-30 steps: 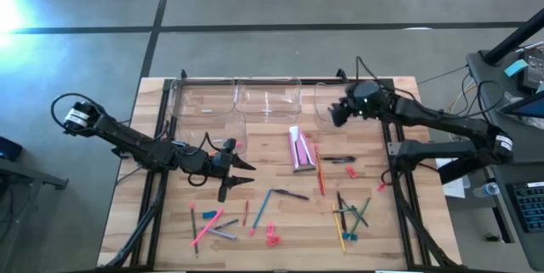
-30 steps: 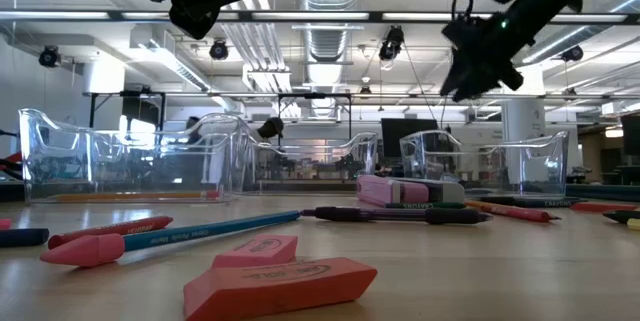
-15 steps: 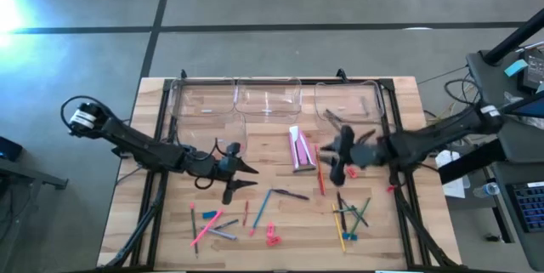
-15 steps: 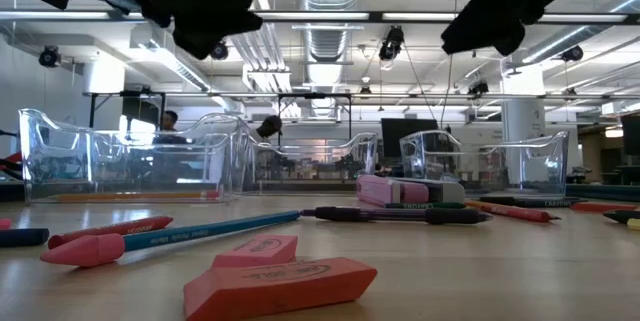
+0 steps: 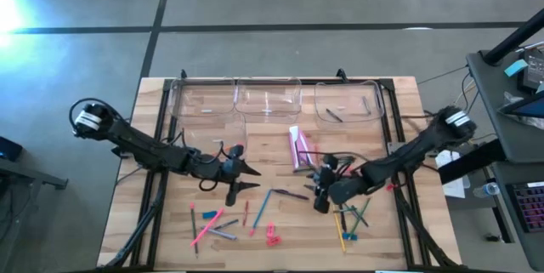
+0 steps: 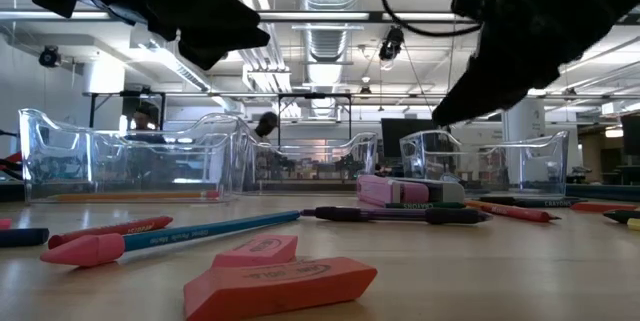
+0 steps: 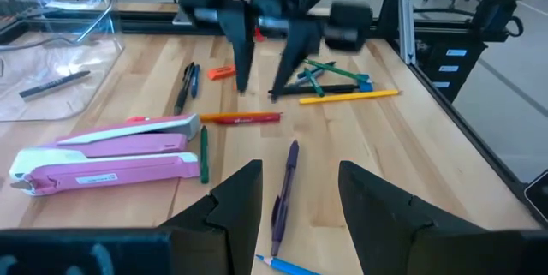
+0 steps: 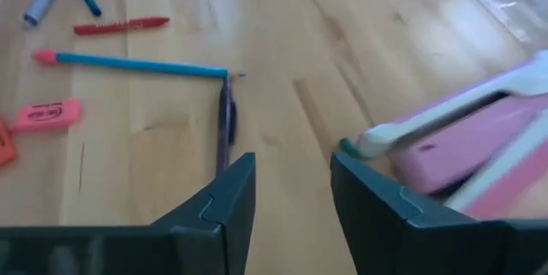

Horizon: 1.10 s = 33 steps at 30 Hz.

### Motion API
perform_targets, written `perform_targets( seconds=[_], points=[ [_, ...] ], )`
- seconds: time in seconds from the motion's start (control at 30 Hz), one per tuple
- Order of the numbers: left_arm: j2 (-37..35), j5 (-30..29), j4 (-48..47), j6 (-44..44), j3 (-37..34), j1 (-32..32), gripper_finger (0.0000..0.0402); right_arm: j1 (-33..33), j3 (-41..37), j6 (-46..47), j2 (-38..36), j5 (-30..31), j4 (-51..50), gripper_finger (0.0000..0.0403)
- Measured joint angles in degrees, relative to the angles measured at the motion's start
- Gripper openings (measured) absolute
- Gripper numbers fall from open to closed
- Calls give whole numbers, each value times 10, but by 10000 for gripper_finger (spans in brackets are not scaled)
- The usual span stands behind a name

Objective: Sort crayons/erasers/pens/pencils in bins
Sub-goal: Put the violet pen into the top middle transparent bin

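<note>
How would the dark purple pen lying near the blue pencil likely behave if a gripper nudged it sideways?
The purple pen looks slim and rigid, so it should probably slide or pivot rather than bend. Its round barrel may roll on the smooth wooden table. It could bump the blue pencil whose tip it meets.

Pale wooden table [image 5: 399, 239], grey concrete floor [image 5: 280, 1], black desk [image 5: 518, 103] at right edge.

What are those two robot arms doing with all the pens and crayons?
They are sorting the pens, pencils, crayons and erasers scattered on the wooden table into the clear bins along the far edge. The right gripper hangs open and empty over the middle of the table, near a dark pen beside a blue pencil. The left gripper waits open and empty nearby. One bin already holds a dark pen; most things are not yet sorted.
</note>
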Motion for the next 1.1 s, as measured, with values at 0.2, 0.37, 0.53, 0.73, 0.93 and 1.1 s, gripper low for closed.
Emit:
perform_targets(
  seconds=[0.2, 0.37, 0.53, 0.73, 0.93, 1.1],
  points=[
    [-4, 0, -1, 0, 0, 0, 141, 0, 0, 1, 79, -32, 72, 140],
    [-5, 0, -2, 0, 0, 0, 141, 0, 0, 25, 119, -48, 80, 137],
    [-5, 0, -2, 0, 0, 0, 141, 1, 0, 35, 141, -80, 100, 141],
    [-5, 0, -2, 0, 0, 0, 141, 4, 1, 43, 157, -107, 107, 133],
    [-5, 0, -2, -1, 0, 0, 141, 5, 1, 50, 156, -113, 105, 127],
    [-5, 0, -2, -1, 0, 0, 141, 5, 1, 50, 154, -117, 90, 106]
  ],
)
